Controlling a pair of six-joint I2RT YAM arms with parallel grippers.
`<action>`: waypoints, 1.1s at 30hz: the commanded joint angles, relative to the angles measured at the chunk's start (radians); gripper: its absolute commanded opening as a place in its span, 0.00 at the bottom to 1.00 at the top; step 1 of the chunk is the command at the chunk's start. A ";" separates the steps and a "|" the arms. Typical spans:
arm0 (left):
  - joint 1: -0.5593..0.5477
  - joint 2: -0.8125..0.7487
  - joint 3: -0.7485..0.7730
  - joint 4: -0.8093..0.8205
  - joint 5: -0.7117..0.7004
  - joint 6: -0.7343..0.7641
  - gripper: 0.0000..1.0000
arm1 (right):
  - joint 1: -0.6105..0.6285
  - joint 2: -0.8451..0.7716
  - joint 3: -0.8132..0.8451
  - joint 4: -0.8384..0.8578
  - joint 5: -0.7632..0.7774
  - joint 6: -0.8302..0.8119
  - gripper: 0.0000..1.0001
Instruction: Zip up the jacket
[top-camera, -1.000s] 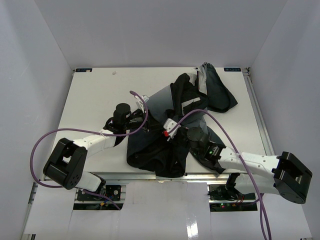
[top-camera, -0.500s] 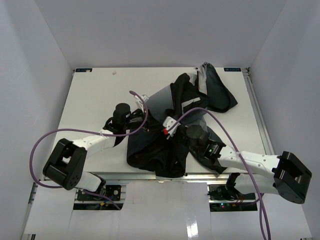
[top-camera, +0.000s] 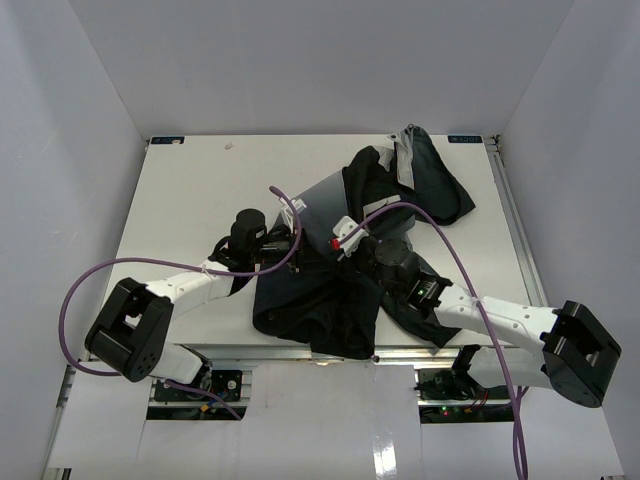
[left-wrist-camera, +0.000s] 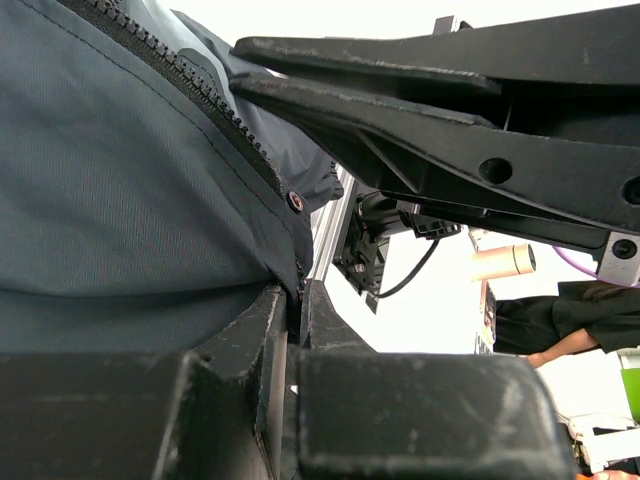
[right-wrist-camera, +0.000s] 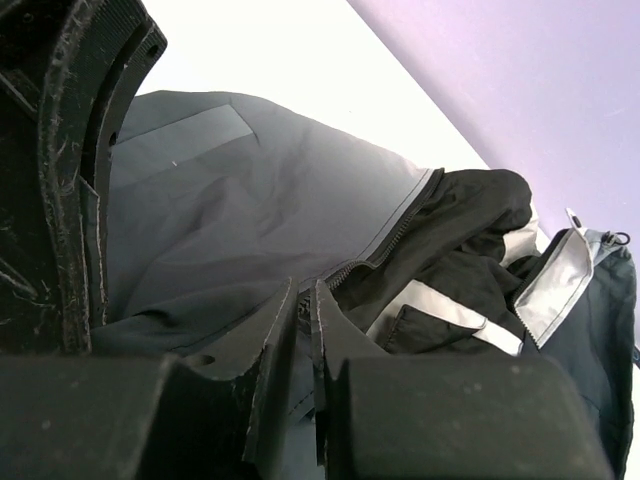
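Observation:
The dark jacket (top-camera: 420, 180) lies crumpled on the middle and right of the table, with grey inner panels showing. My left gripper (top-camera: 300, 245) is shut on the jacket's front edge (left-wrist-camera: 120, 180), just below a snap and the zipper teeth (left-wrist-camera: 230, 120). My right gripper (top-camera: 335, 255) is right beside it, shut on the other zipper edge (right-wrist-camera: 395, 235), where the teeth run up towards the collar. In the left wrist view the jaws (left-wrist-camera: 295, 295) pinch fabric. In the right wrist view the jaws (right-wrist-camera: 308, 300) pinch the zipper tape. Each gripper's black fingers show in the other's view.
The white table (top-camera: 190, 190) has raised walls at the left, right and back. A sleeve and hood bundle (top-camera: 440, 170) lies at the far right corner. Purple cables (top-camera: 70, 300) loop off both arms over the jacket. The jacket's hem (top-camera: 320, 335) hangs near the front edge.
The right gripper has moved a little further away with the fabric. The left gripper has shifted slightly towards the table's front edge. Both stay shut.

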 joint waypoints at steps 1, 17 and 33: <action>-0.002 -0.038 -0.002 0.005 0.032 -0.001 0.00 | -0.004 -0.053 0.018 -0.001 -0.020 0.041 0.15; -0.002 -0.040 -0.008 0.027 0.058 -0.020 0.00 | -0.557 -0.052 0.058 -0.086 -1.141 0.599 0.29; -0.002 -0.023 -0.007 0.035 0.062 -0.029 0.00 | -0.579 0.000 -0.097 0.223 -1.354 0.750 0.43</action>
